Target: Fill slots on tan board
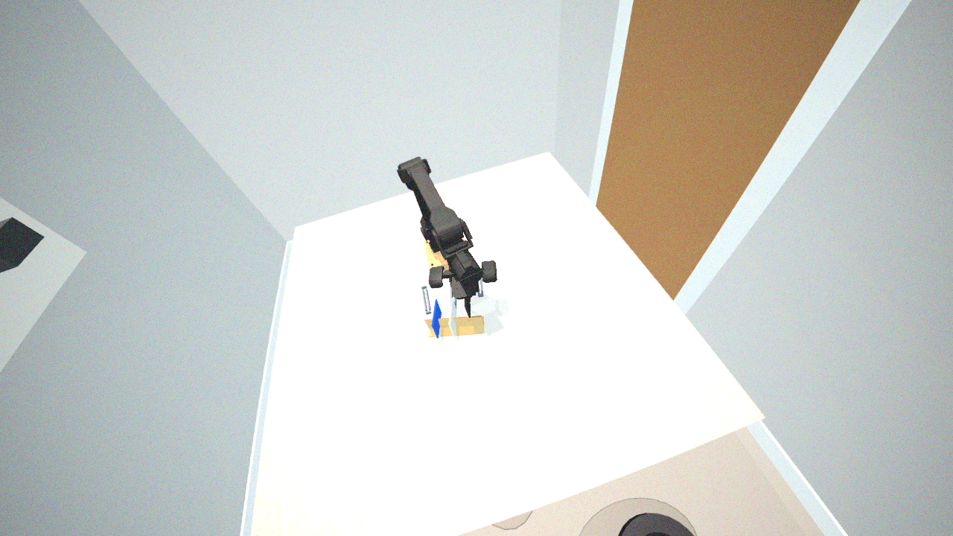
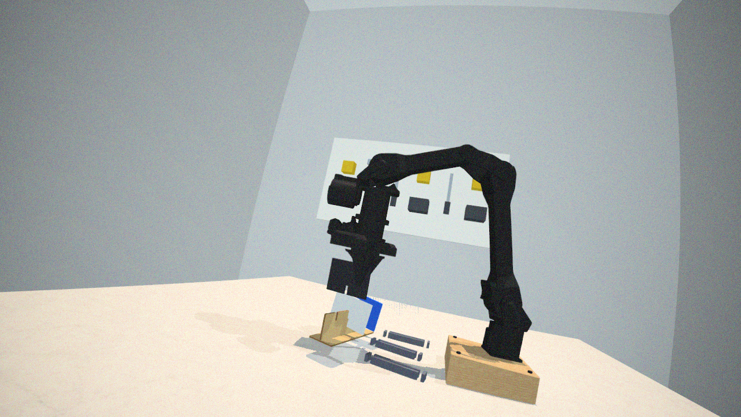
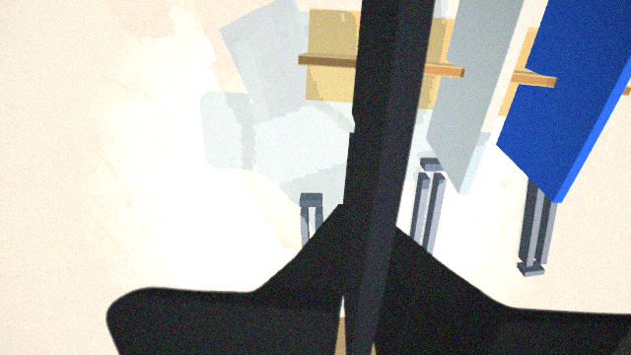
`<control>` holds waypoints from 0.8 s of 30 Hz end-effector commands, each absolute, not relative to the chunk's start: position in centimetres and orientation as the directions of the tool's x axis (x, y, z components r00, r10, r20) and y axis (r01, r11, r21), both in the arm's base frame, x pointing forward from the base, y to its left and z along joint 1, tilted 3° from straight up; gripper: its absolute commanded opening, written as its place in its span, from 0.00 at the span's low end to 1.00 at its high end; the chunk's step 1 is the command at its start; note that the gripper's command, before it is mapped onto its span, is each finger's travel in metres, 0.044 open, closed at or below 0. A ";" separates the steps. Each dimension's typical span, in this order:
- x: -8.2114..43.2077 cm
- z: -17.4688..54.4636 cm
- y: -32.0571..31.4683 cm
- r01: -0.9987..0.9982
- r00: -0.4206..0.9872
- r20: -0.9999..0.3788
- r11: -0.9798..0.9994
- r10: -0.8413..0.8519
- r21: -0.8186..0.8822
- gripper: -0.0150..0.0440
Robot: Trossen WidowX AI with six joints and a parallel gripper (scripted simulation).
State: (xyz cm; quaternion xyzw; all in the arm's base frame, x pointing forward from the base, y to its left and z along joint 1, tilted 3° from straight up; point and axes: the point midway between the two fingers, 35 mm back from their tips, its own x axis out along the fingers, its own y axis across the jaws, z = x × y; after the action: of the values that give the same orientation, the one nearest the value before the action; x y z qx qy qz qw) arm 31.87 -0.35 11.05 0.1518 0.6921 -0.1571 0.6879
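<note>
The tan board (image 2: 334, 327) (image 3: 327, 60) stands on its flat base, and an open slot shows in its top edge in the exterior view. The blue board (image 1: 436, 319) (image 2: 375, 315) (image 3: 572, 99) and the pale grey board (image 1: 453, 318) (image 2: 355, 313) (image 3: 475, 84) stand crosswise on it, side by side. My gripper (image 2: 360, 269) (image 3: 353, 216) is shut on the black board (image 2: 338, 274) (image 3: 389, 99). It holds that board upright and crosswise above the open end of the tan board, with the notch facing down and a gap beneath. The black board hides the slot in the wrist view.
Three empty dark grey holders (image 2: 406, 338) (image 2: 396, 348) (image 2: 395, 366) lie between the tan board and the arm's wooden base block (image 2: 489, 376). The pale grey board stands close beside the held board. A panel with yellow and dark blocks hangs on the back wall.
</note>
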 end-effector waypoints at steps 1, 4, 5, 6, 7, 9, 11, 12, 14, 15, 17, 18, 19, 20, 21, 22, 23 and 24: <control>32.5 10.8 -1.1 0.428 -0.015 -1.000 0.904 -0.013 -0.019 0.25; 32.9 10.7 -1.7 0.433 -0.017 -1.000 0.901 -0.015 -0.021 0.25; 33.1 10.7 -1.9 0.435 -0.017 -1.000 0.900 -0.016 -0.022 0.25; 33.2 10.7 -2.0 0.436 -0.018 -1.000 0.900 -0.016 -0.022 0.25; 33.3 10.7 -2.1 0.437 -0.018 -1.000 0.899 -0.017 -0.023 0.25; 33.3 10.6 -2.1 0.437 -0.018 -1.000 0.899 -0.017 -0.023 0.25; 33.3 10.4 -2.1 0.437 -0.018 -1.000 0.899 -0.017 -0.023 0.25; 33.3 10.2 -2.1 0.437 -0.018 -1.000 0.899 -0.017 -0.023 0.25; 33.3 9.7 -2.1 0.437 -0.018 -1.000 0.899 -0.017 -0.023 0.25; 33.3 9.5 -2.1 0.437 -0.018 -1.000 0.899 -0.017 -0.023 0.25; 33.3 9.1 -2.1 0.437 -0.018 -1.000 0.899 -0.017 -0.023 0.25; 33.3 8.8 -2.1 0.437 -0.018 -1.000 0.899 -0.017 -0.023 0.25; 33.3 8.6 -2.2 0.437 -0.018 -1.000 0.899 -0.017 -0.023 0.25; 33.3 8.4 -2.2 0.437 -0.018 -1.000 0.899 -0.017 -0.023 0.25; 33.2 8.2 -2.2 0.437 -0.018 -1.000 0.899 -0.017 -0.023 0.25; 33.2 8.1 -2.2 0.437 -0.018 -1.000 0.899 -0.017 -0.023 0.25; 33.2 8.1 -2.2 0.437 -0.018 -1.000 0.899 -0.017 -0.023 0.25; 33.2 8.1 -2.2 0.437 -0.018 -1.000 0.899 -0.017 -0.023 0.25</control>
State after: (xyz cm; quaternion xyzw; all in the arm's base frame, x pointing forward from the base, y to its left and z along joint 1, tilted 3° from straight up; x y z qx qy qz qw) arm 33.25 -2.06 8.54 0.1553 0.6924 -0.1652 0.6849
